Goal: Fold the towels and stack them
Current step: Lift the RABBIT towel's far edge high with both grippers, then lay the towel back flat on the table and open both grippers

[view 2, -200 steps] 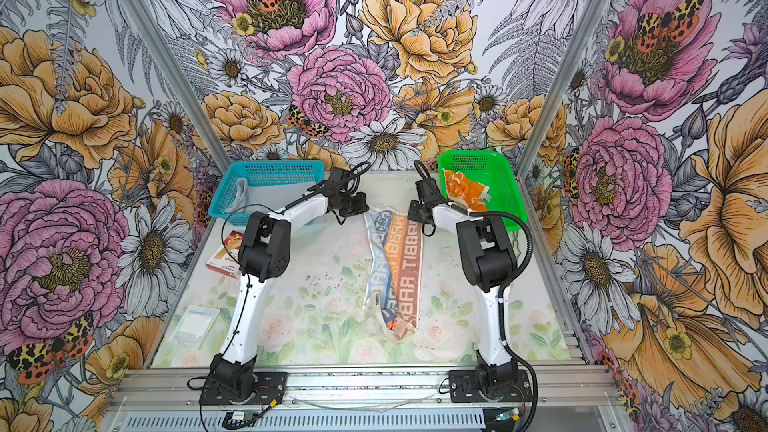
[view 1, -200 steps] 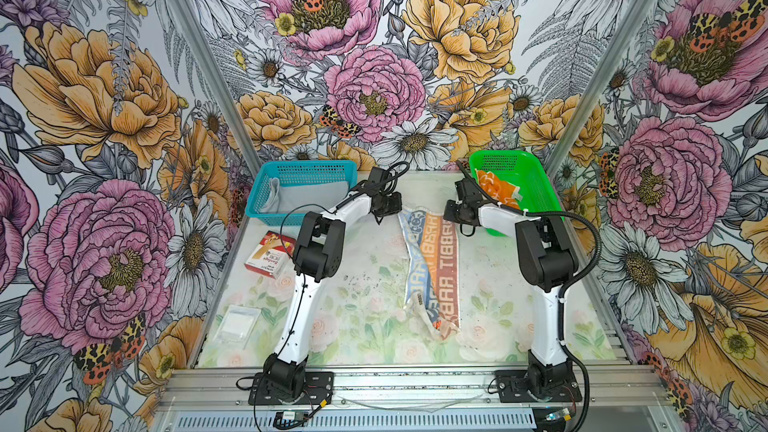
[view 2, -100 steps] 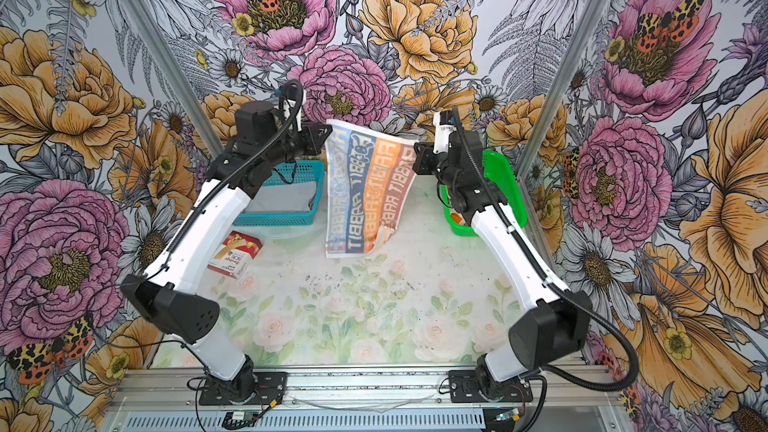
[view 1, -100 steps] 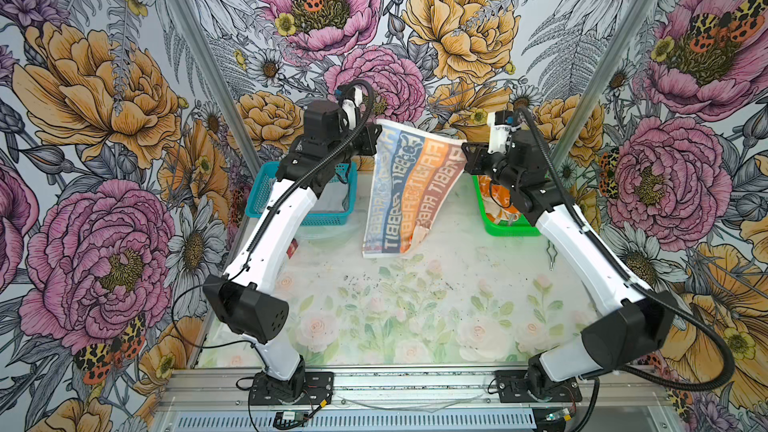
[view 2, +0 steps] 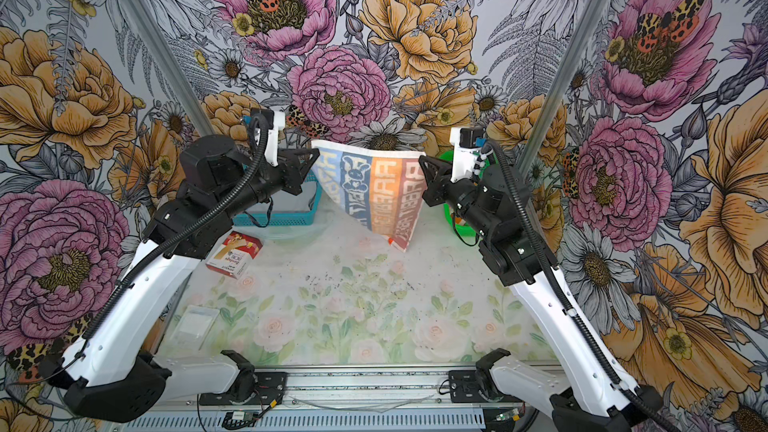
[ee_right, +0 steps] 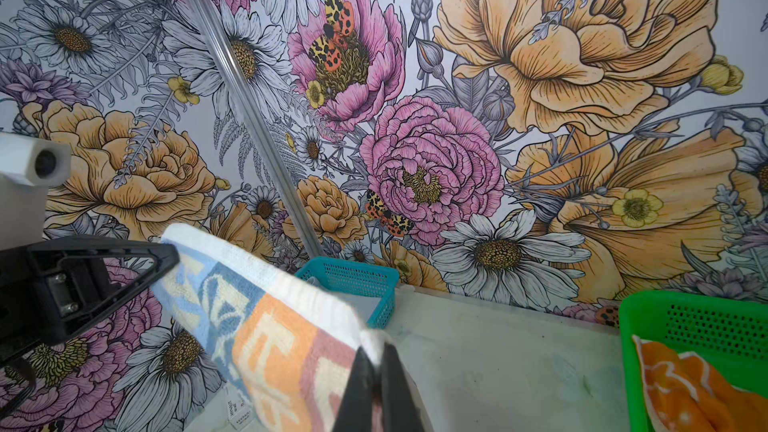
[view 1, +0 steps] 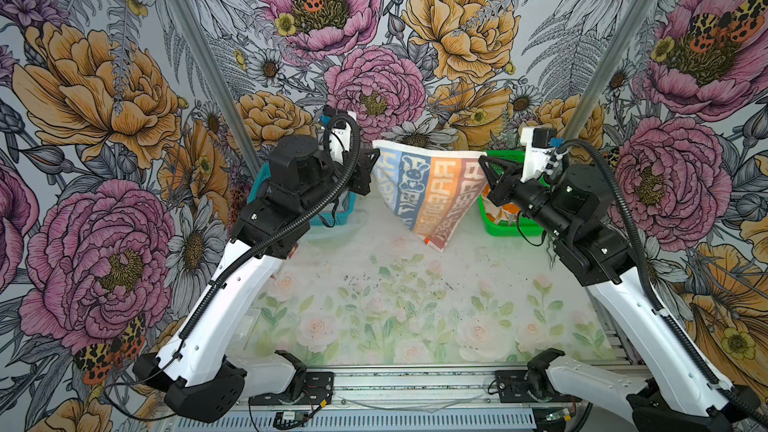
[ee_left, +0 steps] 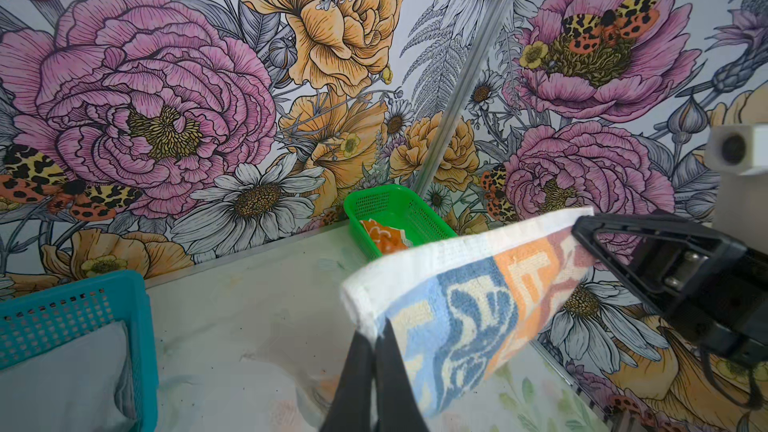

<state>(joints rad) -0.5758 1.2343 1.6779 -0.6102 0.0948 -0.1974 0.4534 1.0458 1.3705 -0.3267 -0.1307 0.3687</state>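
Observation:
The cream towel with blue and orange RABBIT lettering [view 1: 428, 184] [view 2: 370, 189] hangs spread in the air at the back of the table. My left gripper [view 1: 376, 153] [ee_left: 376, 326] is shut on one top corner. My right gripper [view 1: 482, 158] [ee_right: 376, 347] is shut on the other top corner. The towel's lower point hangs close over the table. A light grey towel [ee_left: 62, 376] lies in the blue basket [ee_left: 137, 326]. An orange towel [ee_right: 685, 392] [ee_left: 382, 238] lies in the green basket [ee_right: 706, 317].
A red-and-white box [view 2: 235, 253] lies on the table's left side, in front of the blue basket [view 2: 282, 220]. A flat white packet [view 2: 195, 324] lies nearer the front left. The green basket [view 1: 503, 228] stands at the back right. Patterned walls enclose the table.
Both grippers rose from the tabletop with the RABBIT towel, which lay as a long strip. Its top edge now stretches between them, wider than half a second ago.

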